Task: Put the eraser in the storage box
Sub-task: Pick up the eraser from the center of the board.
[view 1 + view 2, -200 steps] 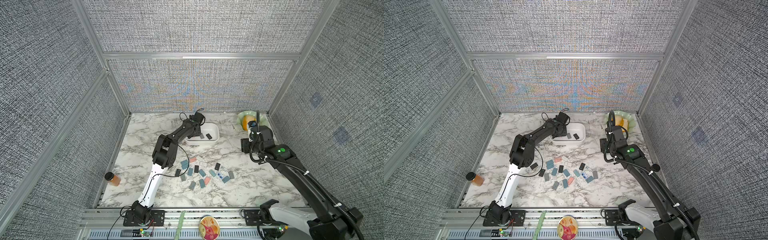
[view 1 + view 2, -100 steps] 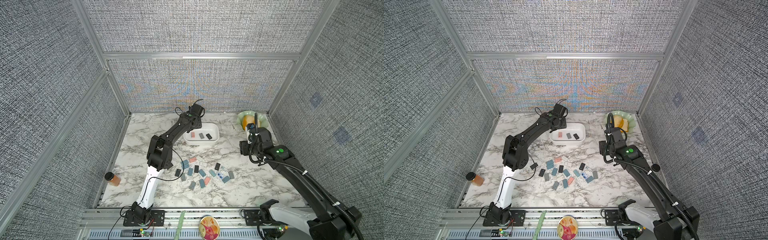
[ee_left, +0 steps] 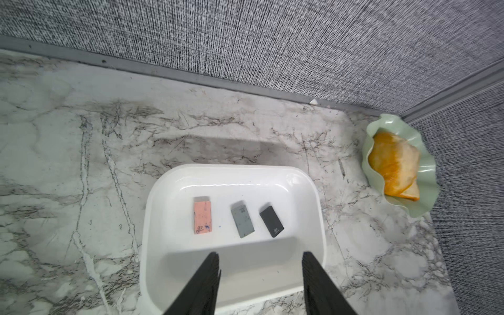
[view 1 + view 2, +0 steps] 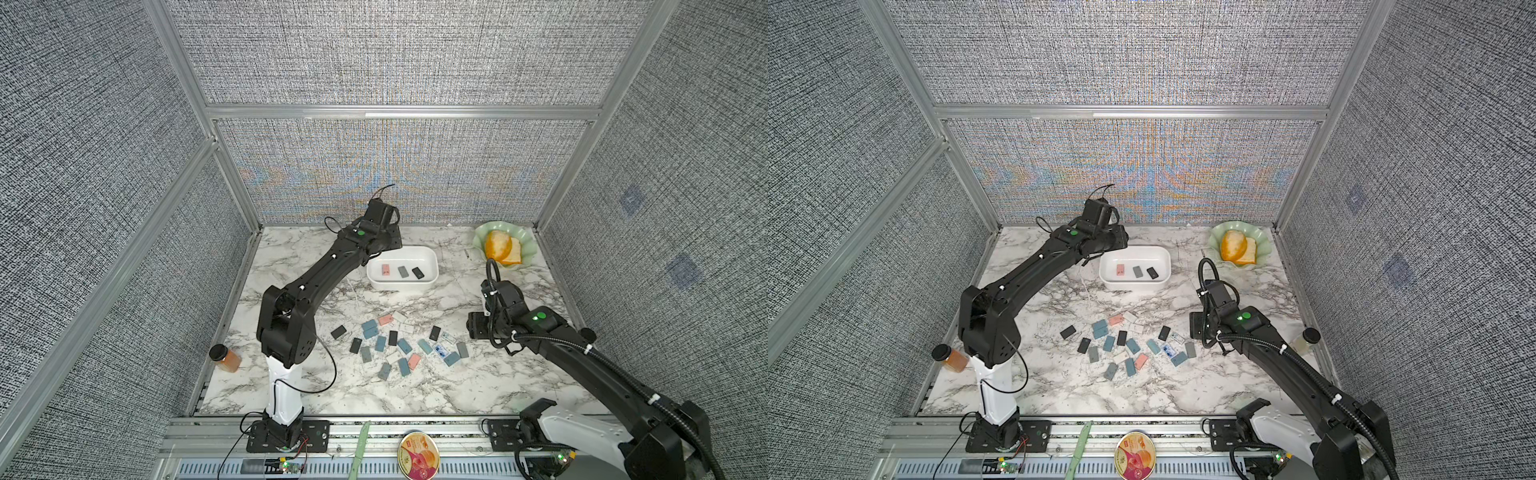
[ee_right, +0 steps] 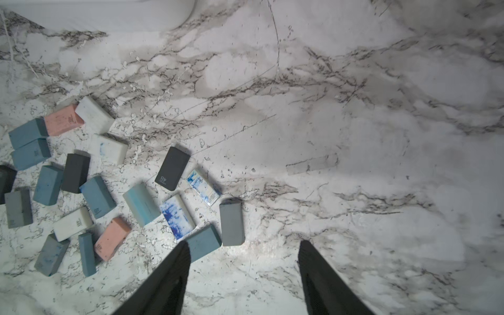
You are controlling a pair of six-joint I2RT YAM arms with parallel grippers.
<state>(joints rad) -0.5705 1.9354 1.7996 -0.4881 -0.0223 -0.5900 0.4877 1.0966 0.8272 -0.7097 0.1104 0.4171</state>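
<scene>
1. The jaws of the left arm (image 4: 328, 274) are seen parted in the wrist view, with nothing between them. They are held over the near part of the storage box (image 3: 148, 218), and no contact with its contents is seen.
2. The jaws of the right arm (image 4: 582, 365) are likewise spread and empty. They are pointed down at the bare marble surface (image 5: 354, 136), and a blue eraser (image 5: 204, 242) lies just beside one fingertip (image 5: 181, 259).
3. In both top views the left arm is raised from its base at the front edge and bent at the elbow. Its forearm is stretched far towards the back wall, and the wrist is placed at the box's far left corner.
4. The right arm is extended low from its front base towards the middle. Its wrist is turned downward near the right end of the loose erasers (image 4: 399, 349).
5. Three erasers are laid flat and apart in a row on the box floor: a pink eraser (image 3: 202, 215), a grey eraser (image 3: 242, 219) and a black eraser (image 3: 271, 221).
6. The loose erasers are scattered on the surface in front of the box, well apart from it.
7. A pale green dish (image 4: 528, 243) holding an orange item (image 4: 500, 246) is set in the far right corner.
</scene>
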